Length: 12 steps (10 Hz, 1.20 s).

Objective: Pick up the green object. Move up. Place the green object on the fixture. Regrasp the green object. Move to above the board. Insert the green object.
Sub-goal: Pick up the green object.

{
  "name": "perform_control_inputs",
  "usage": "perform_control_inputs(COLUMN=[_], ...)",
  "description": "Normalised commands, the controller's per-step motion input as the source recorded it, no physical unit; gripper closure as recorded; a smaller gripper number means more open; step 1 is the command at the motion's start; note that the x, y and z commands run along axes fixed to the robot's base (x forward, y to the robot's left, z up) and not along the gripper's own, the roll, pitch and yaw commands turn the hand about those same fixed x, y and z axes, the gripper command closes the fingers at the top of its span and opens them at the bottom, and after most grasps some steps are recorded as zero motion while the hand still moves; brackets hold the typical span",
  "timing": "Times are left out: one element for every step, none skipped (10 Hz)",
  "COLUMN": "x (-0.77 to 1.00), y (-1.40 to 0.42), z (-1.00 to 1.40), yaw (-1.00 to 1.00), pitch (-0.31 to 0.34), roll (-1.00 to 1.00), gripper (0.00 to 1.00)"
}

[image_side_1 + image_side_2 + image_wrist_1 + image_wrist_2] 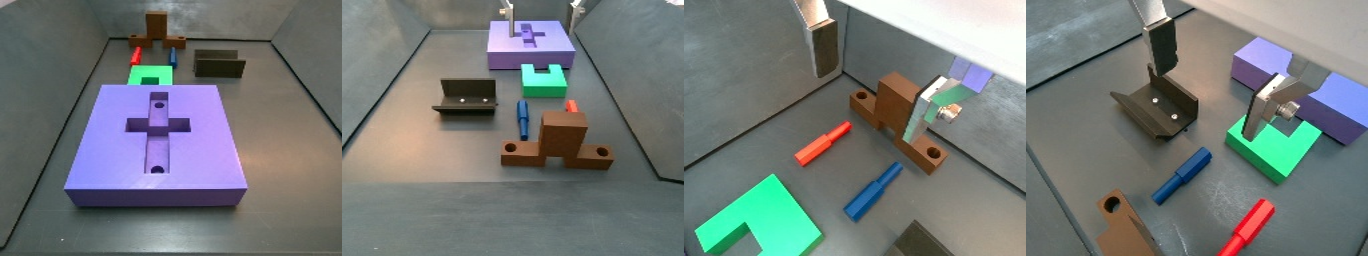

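Note:
The green object (151, 75) is a bright green U-shaped piece lying flat on the floor just beyond the far end of the purple board (160, 140). It also shows in both wrist views (758, 225) (1276, 148) and in a side view (545, 78). The fixture (1157, 108), a small dark open holder (219, 64) (469, 97), stands beside the green object. My gripper (1207, 100) (871, 95) is open and empty, held high above the floor. Only its fingertips (577, 5) show at the top of a side view, above the board (529, 40).
An orange-brown upright stand (559, 140) (898, 115) is at the end of the floor away from the board. A red peg (571, 106) (822, 143) and a blue peg (523, 115) (874, 190) lie between it and the green object. Grey walls ring the floor.

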Motion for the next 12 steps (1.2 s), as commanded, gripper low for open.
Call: perform_control_inputs(x=[0.00,0.00,0.00,0.11,0.26,0.25,0.22,0.12,0.00,0.00,0.00,0.16], y=[0.00,0.00,0.00,-0.36,-0.99,-0.99,-0.82,-0.39,-0.15,-0.16,-0.35,-0.62], z=[-0.02,0.00,0.00,-0.10,-0.28,-0.31,-0.29,-0.33,-0.36,-0.48,-0.66,-0.60], yaw=[0.00,0.00,0.00,-0.02,0.00,-0.02,-0.06,-0.08,-0.07,-0.20,-0.15,-0.07], pitch=[0.011,0.000,0.000,0.000,0.000,0.000,-0.019,-0.073,-0.123,-0.160,-0.170,-0.144], roll=[0.00,-0.01,-0.01,0.00,0.13,0.15,0.04,-0.09,-0.20,-0.19,-0.13,-0.10], gripper=[0.00,0.00,0.00,0.00,0.00,0.00,0.00,0.00,0.00,0.00,0.00,0.00])
